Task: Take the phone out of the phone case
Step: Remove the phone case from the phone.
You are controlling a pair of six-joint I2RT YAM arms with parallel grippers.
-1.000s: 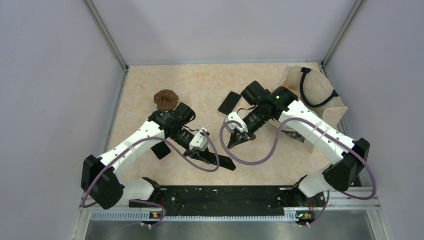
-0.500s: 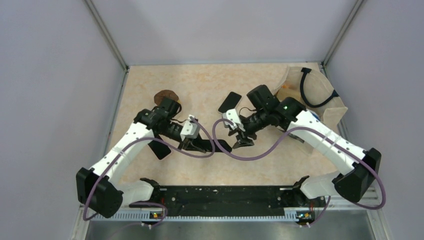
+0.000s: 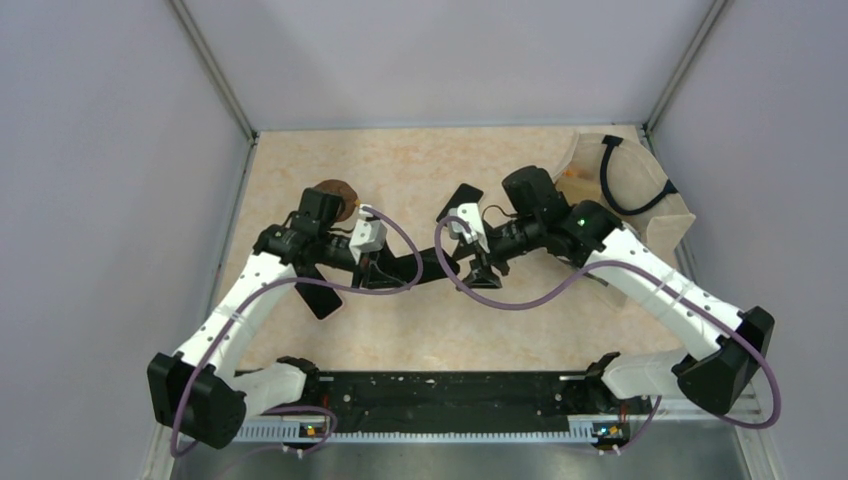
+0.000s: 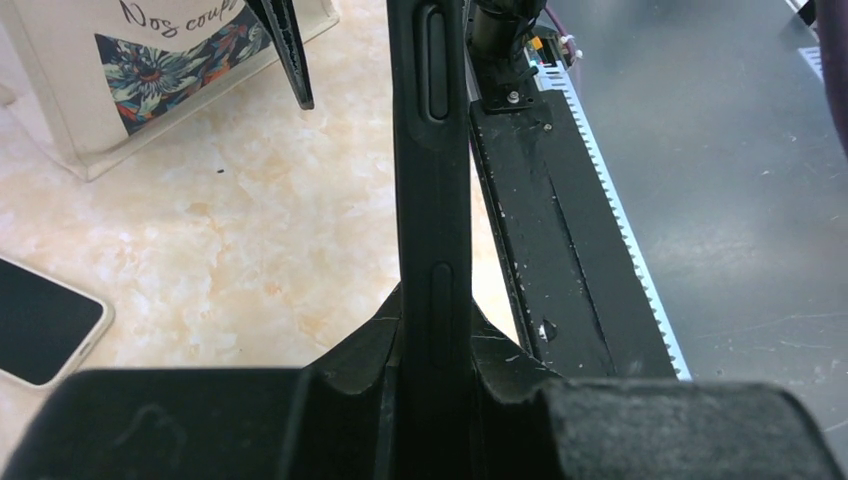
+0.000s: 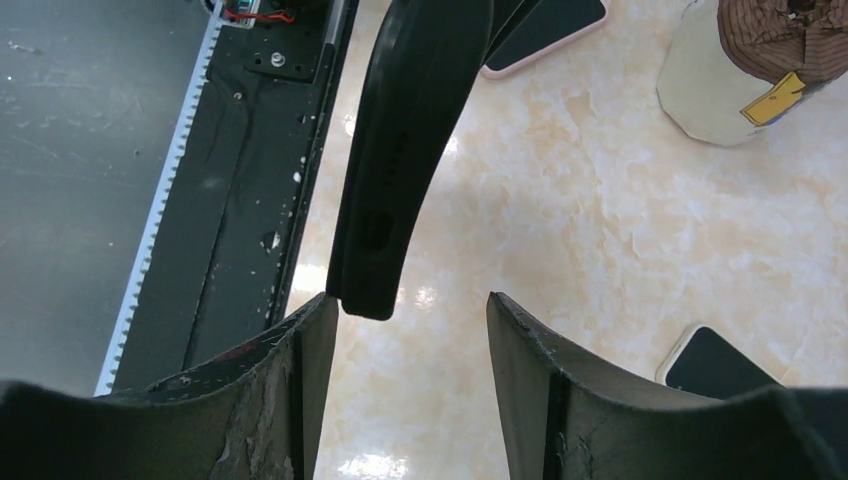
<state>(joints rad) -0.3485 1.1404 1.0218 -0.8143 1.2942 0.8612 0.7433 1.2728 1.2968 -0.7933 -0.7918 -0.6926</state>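
**Over the middle of the pale marbled counter** (image 3: pixel 400 160), the left pincer (image 4: pixel 433 322) is clamped on one end of the black phone case (image 4: pixel 430 180), holding it edge-on and clear of the surface. The right pincer (image 5: pixel 410 300) faces it with jaws apart. The case's free end sits between its fingers, close to one and apparently touching neither.

The step in hand looks like the second grip, with one arm steadying and the other lining up on the free end. The next move calls for the right pincer to catch only the rim, or only the phone, and peel the two apart against the left's hold. A pinch across both would separate nothing.

Whether a phone is inside cannot be told, as both wrist views show only the case's side and button covers. The printed bag (image 4: pixel 150 60) at the far right corner is cut off in the left wrist view. One loose handset (image 3: pixel 458 205) lies in the open, and another (image 3: pixel 320 298) is half covered by the left arm.
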